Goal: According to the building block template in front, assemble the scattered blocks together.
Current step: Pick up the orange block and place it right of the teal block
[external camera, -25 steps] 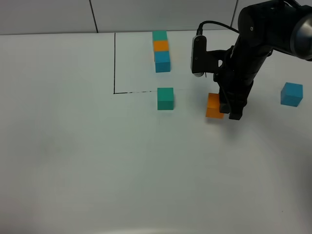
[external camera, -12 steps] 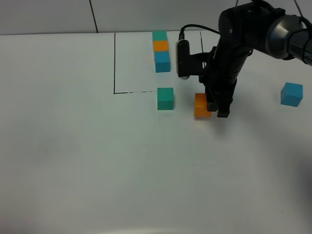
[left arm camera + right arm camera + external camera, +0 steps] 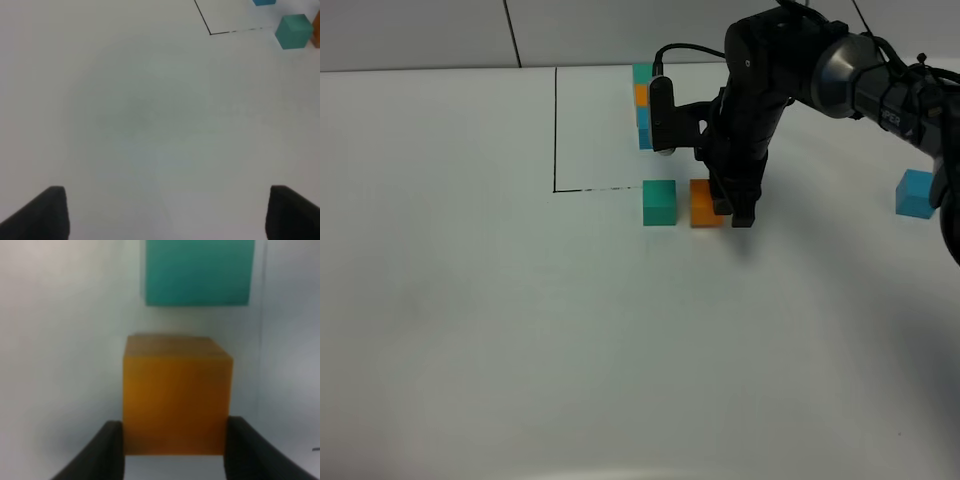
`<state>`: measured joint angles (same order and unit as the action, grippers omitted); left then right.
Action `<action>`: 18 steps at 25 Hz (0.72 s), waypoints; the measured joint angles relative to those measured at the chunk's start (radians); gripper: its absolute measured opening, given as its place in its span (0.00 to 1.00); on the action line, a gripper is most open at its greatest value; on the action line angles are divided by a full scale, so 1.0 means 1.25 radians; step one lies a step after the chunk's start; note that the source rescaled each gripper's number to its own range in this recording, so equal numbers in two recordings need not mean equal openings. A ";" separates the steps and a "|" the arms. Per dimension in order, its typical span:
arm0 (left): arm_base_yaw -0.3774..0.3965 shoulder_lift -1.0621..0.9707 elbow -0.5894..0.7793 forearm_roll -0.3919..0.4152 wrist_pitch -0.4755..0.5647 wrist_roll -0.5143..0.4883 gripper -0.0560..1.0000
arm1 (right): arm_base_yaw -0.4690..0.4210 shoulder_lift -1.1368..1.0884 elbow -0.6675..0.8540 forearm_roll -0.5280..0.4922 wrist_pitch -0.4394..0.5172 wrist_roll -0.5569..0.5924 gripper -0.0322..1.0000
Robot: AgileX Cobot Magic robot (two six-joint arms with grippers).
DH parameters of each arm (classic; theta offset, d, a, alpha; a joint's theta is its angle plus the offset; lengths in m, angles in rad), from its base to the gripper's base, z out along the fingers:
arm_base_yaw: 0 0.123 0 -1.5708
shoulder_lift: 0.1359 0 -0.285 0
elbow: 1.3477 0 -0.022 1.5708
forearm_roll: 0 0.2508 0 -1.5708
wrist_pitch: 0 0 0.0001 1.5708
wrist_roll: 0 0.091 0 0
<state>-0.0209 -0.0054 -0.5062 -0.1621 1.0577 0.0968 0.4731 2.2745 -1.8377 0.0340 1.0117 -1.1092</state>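
Clamping the orange cube between the closed-in right gripper jaws, just beside the teal-green cube, faces square to it.
Plain, matte, sharp-edged; blue cube well apart; template row lengthwise, pointing away; left gripper spread wide, empty.

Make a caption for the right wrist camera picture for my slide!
Right gripper holds the orange cube, a small gap away from the teal-green cube.
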 joint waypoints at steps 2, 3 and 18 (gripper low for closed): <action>0.000 0.000 0.000 0.000 0.000 0.000 0.80 | 0.000 0.016 -0.014 -0.001 0.004 0.004 0.04; 0.000 0.000 0.000 0.000 0.000 0.000 0.80 | 0.000 0.024 -0.020 -0.002 0.006 0.006 0.04; 0.000 0.000 0.000 0.000 0.000 0.000 0.80 | 0.017 0.043 -0.047 -0.018 0.000 0.024 0.04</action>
<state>-0.0209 -0.0054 -0.5062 -0.1621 1.0577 0.0968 0.4941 2.3282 -1.8961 0.0113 1.0117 -1.0794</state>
